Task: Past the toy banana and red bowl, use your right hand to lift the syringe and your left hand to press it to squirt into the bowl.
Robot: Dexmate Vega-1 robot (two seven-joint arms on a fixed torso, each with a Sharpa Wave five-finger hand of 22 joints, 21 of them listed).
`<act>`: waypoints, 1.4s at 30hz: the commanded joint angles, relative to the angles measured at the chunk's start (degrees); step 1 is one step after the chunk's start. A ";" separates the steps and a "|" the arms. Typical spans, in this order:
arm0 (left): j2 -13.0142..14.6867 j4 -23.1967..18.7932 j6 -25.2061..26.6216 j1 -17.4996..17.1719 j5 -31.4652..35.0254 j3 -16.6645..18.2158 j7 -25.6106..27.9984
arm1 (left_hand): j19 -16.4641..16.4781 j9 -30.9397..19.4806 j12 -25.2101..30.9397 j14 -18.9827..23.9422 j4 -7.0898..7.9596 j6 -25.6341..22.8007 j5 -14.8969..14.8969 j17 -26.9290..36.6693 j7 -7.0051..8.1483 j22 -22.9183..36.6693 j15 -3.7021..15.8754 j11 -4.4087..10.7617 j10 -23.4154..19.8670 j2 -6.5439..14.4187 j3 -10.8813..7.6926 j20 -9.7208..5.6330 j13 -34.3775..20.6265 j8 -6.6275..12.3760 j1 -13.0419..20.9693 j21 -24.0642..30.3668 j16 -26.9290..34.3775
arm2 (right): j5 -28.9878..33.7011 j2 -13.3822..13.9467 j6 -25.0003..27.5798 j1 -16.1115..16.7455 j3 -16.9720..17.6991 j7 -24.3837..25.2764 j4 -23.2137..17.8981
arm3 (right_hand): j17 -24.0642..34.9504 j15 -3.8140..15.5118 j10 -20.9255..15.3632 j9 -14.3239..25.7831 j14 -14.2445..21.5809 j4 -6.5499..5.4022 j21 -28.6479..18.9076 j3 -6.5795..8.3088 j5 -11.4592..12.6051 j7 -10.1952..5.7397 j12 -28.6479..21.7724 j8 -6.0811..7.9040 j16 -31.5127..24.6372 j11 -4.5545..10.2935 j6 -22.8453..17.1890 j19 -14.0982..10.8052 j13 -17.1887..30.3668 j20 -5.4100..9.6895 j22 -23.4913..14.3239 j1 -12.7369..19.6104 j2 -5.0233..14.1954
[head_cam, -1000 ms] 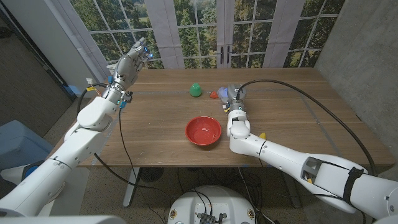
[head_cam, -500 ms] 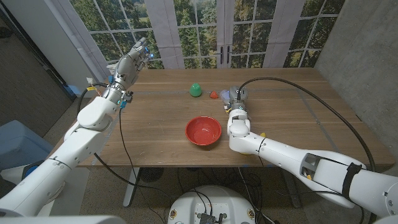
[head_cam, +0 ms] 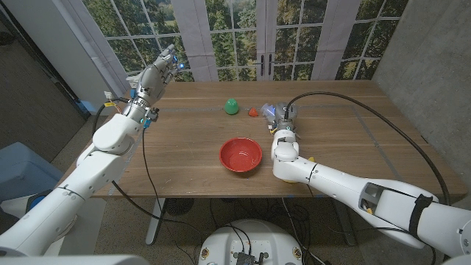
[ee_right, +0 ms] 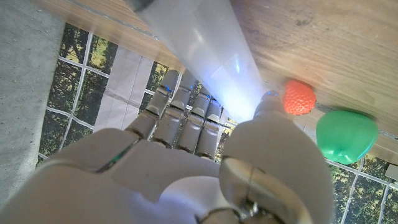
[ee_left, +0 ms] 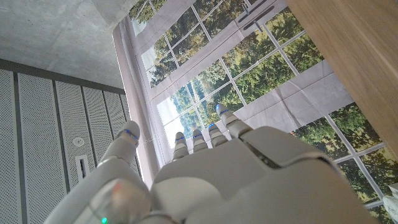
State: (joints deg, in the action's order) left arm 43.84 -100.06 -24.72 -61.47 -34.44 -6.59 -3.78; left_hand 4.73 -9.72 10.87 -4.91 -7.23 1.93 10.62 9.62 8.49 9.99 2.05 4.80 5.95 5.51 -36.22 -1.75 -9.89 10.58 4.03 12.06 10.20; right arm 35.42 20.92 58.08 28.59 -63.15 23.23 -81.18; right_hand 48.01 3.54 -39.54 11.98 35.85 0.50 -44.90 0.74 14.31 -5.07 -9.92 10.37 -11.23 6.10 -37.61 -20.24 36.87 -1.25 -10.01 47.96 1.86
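The clear syringe [ee_right: 205, 56] lies past the red bowl [head_cam: 241, 154], at the table's middle back. My right hand [head_cam: 280, 116] is on it; in the right wrist view the barrel runs between the fingers [ee_right: 180, 115] and the thumb of my right hand [ee_right: 186, 168], close to the wood. Whether it is off the table I cannot tell. The yellow toy banana [head_cam: 310, 160] peeks out from behind my right forearm. My left hand [head_cam: 157, 75] hangs raised over the far left corner, fingers apart and holding nothing; it also appears as my left hand [ee_left: 249, 174].
A green toy [head_cam: 232, 107] and a small red strawberry toy [head_cam: 252, 112] sit just left of the syringe; they show as the green toy [ee_right: 346, 134] and the strawberry [ee_right: 299, 96]. A black cable [head_cam: 353, 110] arcs over the table's right side. Windows stand behind the table.
My right hand has shifted slightly to the right at the syringe. The left hand has kept its height and stays spread.
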 commanded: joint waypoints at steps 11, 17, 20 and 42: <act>0.28 -0.62 1.15 -0.04 0.23 0.06 0.55 | -0.08 -0.27 -0.06 -0.30 -0.60 -0.35 -0.26 0.03 0.26 0.28 2.38 0.15 -0.15 1.51 -0.03 0.37 -0.16 -0.05 0.54 -0.39 -0.19 | -7.00 4.87 -5.44 4.32 7.18 0.67 -10.11 | -5.04 0.61 16.77 -0.21 -14.28 -1.78 4.49 -3.78 3.24 2.81 -0.15 0.06 0.73 -3.40 16.34 2.69 -4.00 -3.36 -0.13 -6.80 -2.50; 0.52 -0.21 1.96 0.75 -0.18 -0.34 -0.10 | -0.57 -0.27 -0.07 -0.55 -0.68 -0.31 -0.28 0.02 0.42 0.28 2.00 0.15 -0.13 1.49 -0.02 0.81 -0.16 -0.07 0.57 -0.59 -0.26 | -9.61 6.96 -11.31 7.30 11.06 3.27 -13.40 | -5.56 0.00 17.51 -0.21 -15.67 -2.66 5.11 -4.46 3.27 3.15 -0.38 0.19 0.60 -4.22 17.18 3.06 -4.47 -3.94 -0.13 -8.63 -2.41; 0.56 -0.08 2.10 0.94 -0.28 -0.45 -0.25 | -0.67 -0.27 -0.09 -0.68 -0.72 -0.23 -0.29 0.02 0.54 0.28 1.96 0.16 -0.11 1.49 -0.01 0.92 -0.16 -0.10 0.58 -0.63 -0.29 | -11.42 7.72 -13.16 8.34 12.98 2.94 -14.68 | -5.92 -0.43 17.75 -0.20 -15.92 -3.78 5.58 -5.02 3.16 3.62 -0.58 0.05 0.27 -4.53 18.59 3.28 -4.83 -4.27 -0.14 -10.70 -1.92; 0.63 0.96 3.34 2.33 -1.06 -1.44 -0.99 | -1.96 -0.14 -0.29 -2.60 -0.57 0.84 -0.32 0.07 -2.48 0.26 4.34 0.99 0.67 2.18 0.42 -0.71 -0.14 -0.43 0.50 -0.97 -0.32 | -19.18 10.56 -34.93 14.75 22.69 6.11 -20.53 | -12.25 0.19 24.89 -0.79 -25.25 -8.81 11.47 -6.45 2.38 2.01 -0.45 0.90 1.01 -4.88 20.69 6.86 -10.05 1.13 0.28 -20.56 4.50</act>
State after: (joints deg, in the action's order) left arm 44.67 -99.75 -21.79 -59.84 -35.10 -7.52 -4.45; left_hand 2.97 -9.72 10.58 -6.76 -7.94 2.76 10.36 9.62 6.22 9.99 2.05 6.34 6.28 5.51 -35.97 -1.84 -9.89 10.21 4.03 11.18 9.93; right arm 20.55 30.43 32.89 40.31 -45.26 28.80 -98.93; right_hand 36.58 2.28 -15.09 11.18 11.21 -7.93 -34.04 -6.36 16.85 -2.69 -10.19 11.08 -10.35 1.13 -16.67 -13.58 27.39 -1.07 -9.61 27.26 4.32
